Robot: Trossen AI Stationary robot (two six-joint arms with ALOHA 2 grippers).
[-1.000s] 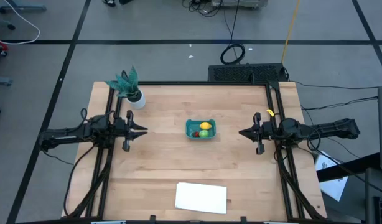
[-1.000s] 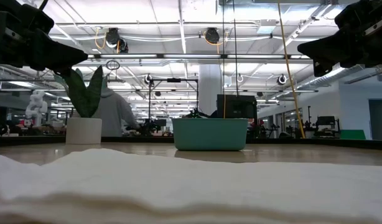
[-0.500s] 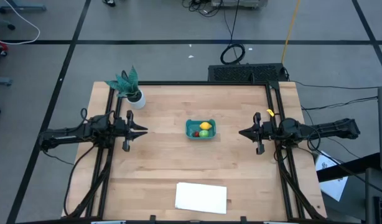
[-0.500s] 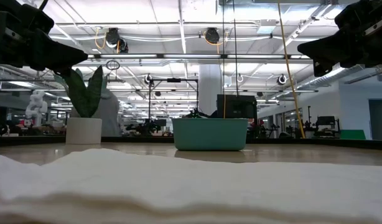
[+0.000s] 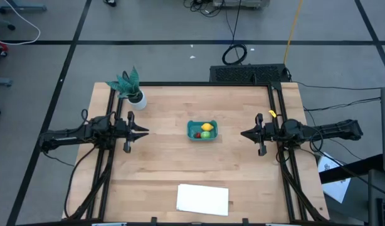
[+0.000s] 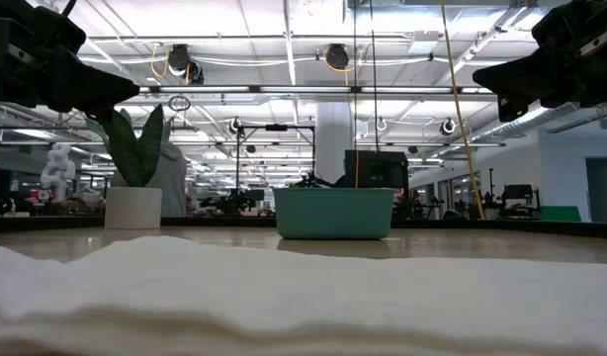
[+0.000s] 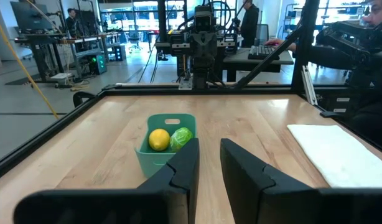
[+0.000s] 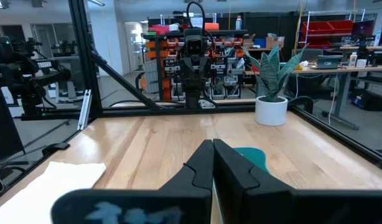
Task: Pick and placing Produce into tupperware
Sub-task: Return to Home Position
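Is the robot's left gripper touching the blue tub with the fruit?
Apart. The high view shows a wide stretch of bare wooden table between the left gripper and the tupperware.

In the high view the left arm (image 5: 79,134) lies level at mid-left of the frame, its left gripper (image 5: 144,132) pointing toward the centre. The right arm (image 5: 318,130) mirrors it at mid-right, with the right gripper (image 5: 243,134) facing the centre. The left gripper's fingers (image 7: 181,171) stand a narrow gap apart, holding nothing. The right gripper's fingers (image 8: 200,165) press together, empty.
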